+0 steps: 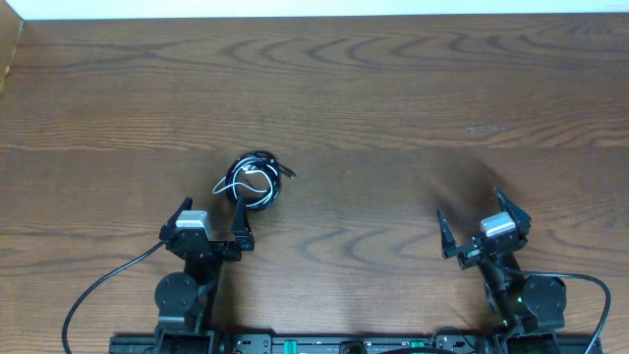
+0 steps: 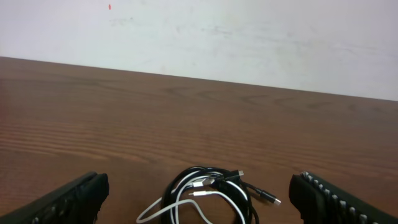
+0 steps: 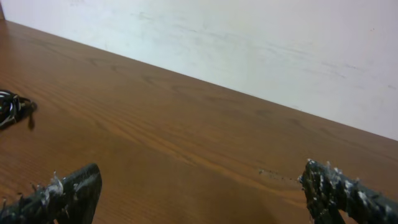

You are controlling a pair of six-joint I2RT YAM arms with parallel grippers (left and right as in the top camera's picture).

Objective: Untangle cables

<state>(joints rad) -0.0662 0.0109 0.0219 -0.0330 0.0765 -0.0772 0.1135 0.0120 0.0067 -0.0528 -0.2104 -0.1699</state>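
Because the cords are coiled into one small knot, the cables (image 1: 254,182) cannot be fully counted. One white cord shows clearly, looping out on the left of the bundle. The black strands overlap too tightly to tell how many there are. From the left wrist, the cables (image 2: 202,196) show two black plugs with metal tips poking out to the right and a white plug in the middle. The lower part of the bundle is cut off by the bottom of the picture.

The bundle lies on the desk (image 1: 393,98) left of the middle, nearer the near edge than the far edge.

Two arms stand at the near edge, one toward each corner. The left claw (image 1: 211,200) is spread wide. From overhead, one of its fingers (image 1: 240,218) overlaps the bundle's near side, though whether it touches cannot be told. In its own camera, the left claw (image 2: 199,180) has the cables between its two fingers with bare wood on each side.

The right claw (image 1: 468,203) is also released and grasps nothing, well apart from the bundle over bare wood. From the right wrist, the right claw (image 3: 200,169) shows two scuffed fingers, and only a sliver of the cables (image 3: 12,107) shows at the left edge.
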